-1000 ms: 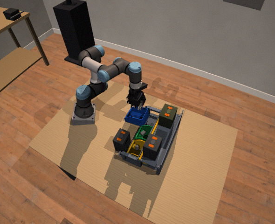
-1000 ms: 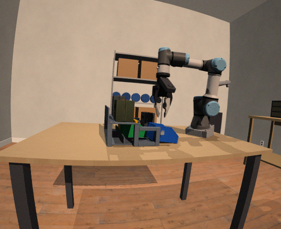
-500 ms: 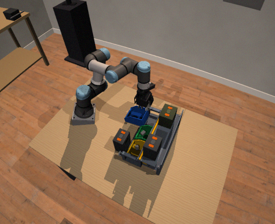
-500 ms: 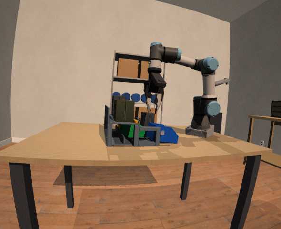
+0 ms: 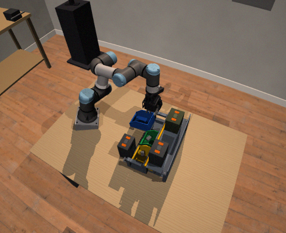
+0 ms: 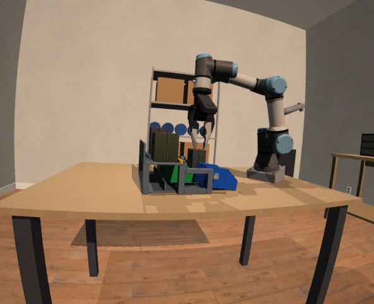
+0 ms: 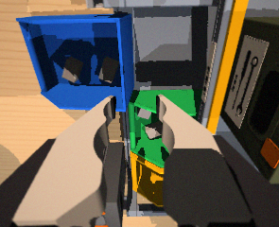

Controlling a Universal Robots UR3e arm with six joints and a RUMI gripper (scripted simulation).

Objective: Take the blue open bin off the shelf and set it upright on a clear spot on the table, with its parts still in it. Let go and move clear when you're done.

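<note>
The blue bin (image 5: 141, 125) (image 6: 224, 180) (image 7: 84, 96) stands open side up at the arm-side edge of the grey shelf (image 5: 164, 173) (image 6: 145, 180). Its low end is beyond the shelf, near table level; a shelf post hides part of it in the exterior view, so I cannot tell whether its whole base is on the table. Two small parts (image 7: 73, 70) (image 7: 109, 70) lie inside. My gripper (image 5: 152, 112) (image 6: 199, 148) (image 7: 135, 96) is partly open and empty. It is above the bin's shelf-side edge, apart from it, with the fingers pointing down.
A green bin (image 5: 151, 132) (image 6: 172, 173) (image 7: 179, 101) and a yellow bin (image 5: 144, 147) (image 7: 148, 182) sit in the shelf. An olive case (image 5: 174, 121) (image 6: 165, 147) and a black case (image 5: 159, 154) stand on it. Another black case (image 5: 126, 147) stands beside the yellow bin.
</note>
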